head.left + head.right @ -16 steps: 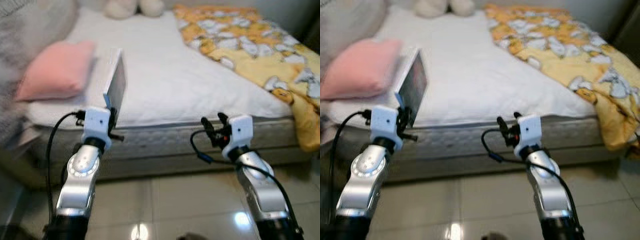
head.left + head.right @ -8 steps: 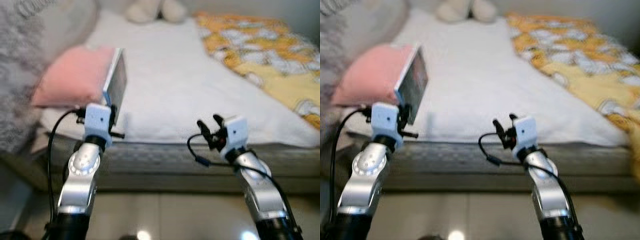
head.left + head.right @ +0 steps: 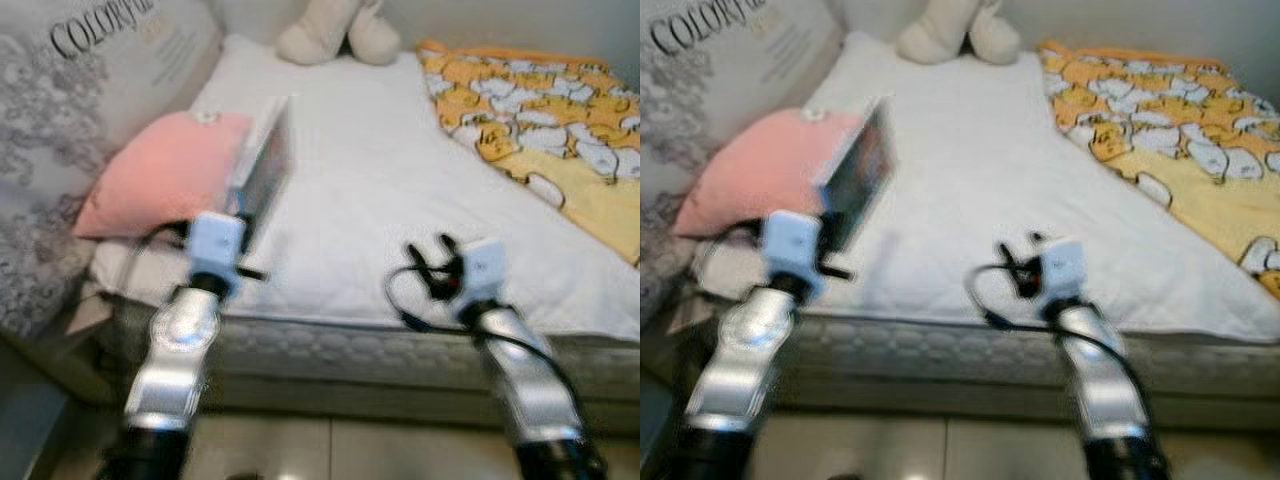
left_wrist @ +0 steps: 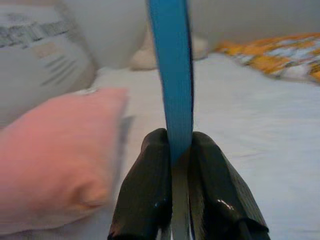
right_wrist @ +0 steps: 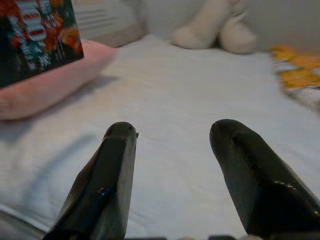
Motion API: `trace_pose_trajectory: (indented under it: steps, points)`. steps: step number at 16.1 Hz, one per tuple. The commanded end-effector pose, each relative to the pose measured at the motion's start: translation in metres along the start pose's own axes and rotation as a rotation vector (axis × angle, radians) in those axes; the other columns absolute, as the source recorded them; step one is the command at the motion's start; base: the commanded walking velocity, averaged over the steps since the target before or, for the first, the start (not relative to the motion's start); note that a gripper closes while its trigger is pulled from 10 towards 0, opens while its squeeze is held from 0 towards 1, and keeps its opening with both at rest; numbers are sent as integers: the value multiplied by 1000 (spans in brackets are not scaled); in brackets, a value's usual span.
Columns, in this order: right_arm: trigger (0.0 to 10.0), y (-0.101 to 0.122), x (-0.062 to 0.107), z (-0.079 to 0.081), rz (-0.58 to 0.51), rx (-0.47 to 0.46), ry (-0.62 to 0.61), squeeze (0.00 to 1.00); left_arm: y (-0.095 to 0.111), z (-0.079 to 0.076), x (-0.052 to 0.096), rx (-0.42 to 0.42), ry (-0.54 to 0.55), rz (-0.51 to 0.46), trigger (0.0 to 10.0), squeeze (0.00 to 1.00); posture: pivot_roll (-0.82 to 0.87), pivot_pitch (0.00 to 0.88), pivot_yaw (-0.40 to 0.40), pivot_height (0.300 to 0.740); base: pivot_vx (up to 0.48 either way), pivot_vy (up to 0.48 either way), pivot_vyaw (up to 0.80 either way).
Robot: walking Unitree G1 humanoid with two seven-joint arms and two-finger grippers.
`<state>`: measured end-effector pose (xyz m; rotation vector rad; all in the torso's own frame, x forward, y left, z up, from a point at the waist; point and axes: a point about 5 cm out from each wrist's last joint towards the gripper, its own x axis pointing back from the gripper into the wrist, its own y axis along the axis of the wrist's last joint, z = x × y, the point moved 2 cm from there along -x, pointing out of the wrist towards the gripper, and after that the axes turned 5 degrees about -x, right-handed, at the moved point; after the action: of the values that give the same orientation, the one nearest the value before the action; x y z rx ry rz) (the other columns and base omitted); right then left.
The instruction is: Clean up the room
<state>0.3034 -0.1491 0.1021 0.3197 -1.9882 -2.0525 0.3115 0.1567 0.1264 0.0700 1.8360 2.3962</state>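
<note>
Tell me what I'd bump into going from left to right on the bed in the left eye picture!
Pink pillow → book held up by the left pincer → right pincer → yellow blanket.

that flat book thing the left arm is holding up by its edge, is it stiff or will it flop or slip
Probably stiff: the book stands straight above the left pincer without sagging. It looks thin and light for its size. Pinched only at its lower edge, with most of it above the fingers, it may pivot or slide if swung quickly.
</note>
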Motion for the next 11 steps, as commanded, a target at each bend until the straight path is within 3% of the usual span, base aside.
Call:
trace_pose_trajectory:
  steps: [1, 6, 8, 9, 11]
  points:
    - [10000, 1, 5, -13, 10, 2, -38, 0, 14, -10, -4, 13, -27, -63, 10000, 0, -16, 0, -18, 740, 446, 0, -419]
    - [10000, -1, 7, -10, 29, 30, -12, 0, 12, -4, -2, 4, 15, -48, 10000, 0, -10, 0, -23, 740, 446, 0, 0]
    - [10000, -6, 9, -1, 58, 105, 63, 0, 10, -1, 2, 7, 24, -38, 10000, 0, -5, 0, -28, 740, 431, 0, 400]
    - [10000, -6, 9, 0, 60, 108, 69, 0, 9, -1, 3, 9, 27, -36, 10000, 0, -5, 0, -28, 740, 401, 0, 800]
    - [10000, -7, 8, -6, 69, 59, 12, 0, 8, -1, 4, 9, 29, -26, 10000, 0, -4, 0, -27, 740, 369, 0, 0]
